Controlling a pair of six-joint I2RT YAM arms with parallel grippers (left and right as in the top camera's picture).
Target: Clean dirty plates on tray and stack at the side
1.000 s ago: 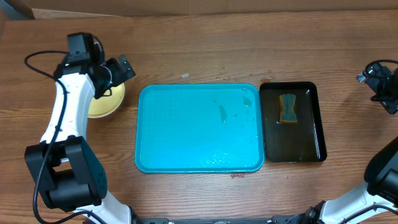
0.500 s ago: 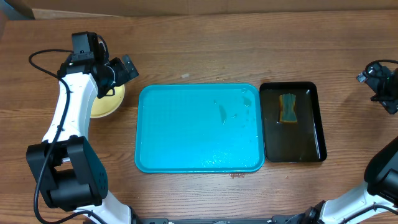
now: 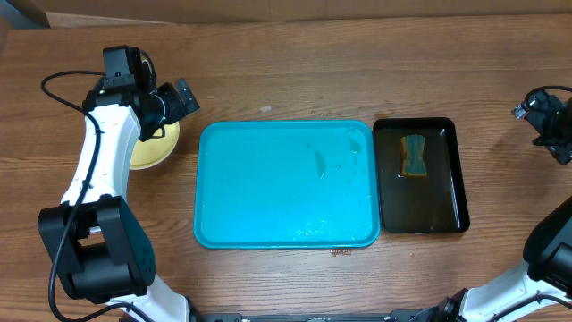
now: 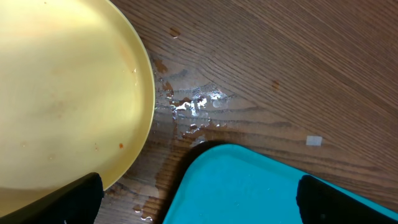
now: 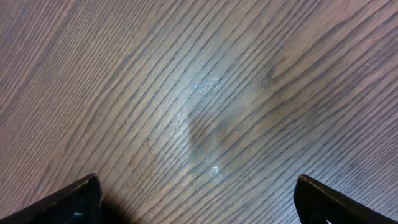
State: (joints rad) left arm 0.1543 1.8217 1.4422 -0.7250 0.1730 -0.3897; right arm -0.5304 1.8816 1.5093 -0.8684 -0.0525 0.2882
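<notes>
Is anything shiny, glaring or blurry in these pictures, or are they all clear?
Overhead: sharp and evenly lit, with a wet sheen on the tray near its back right corner and dull reflections in the black tray. Left wrist: bright glints on spilled water beside the yellow plate. Right wrist: crisp wood grain on the table, with one faint shiny patch.

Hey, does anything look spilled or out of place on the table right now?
Yes: a small puddle of water lies on the table, between the yellow plate and the corner of the tray. The plate also shows faint red specks.
</notes>
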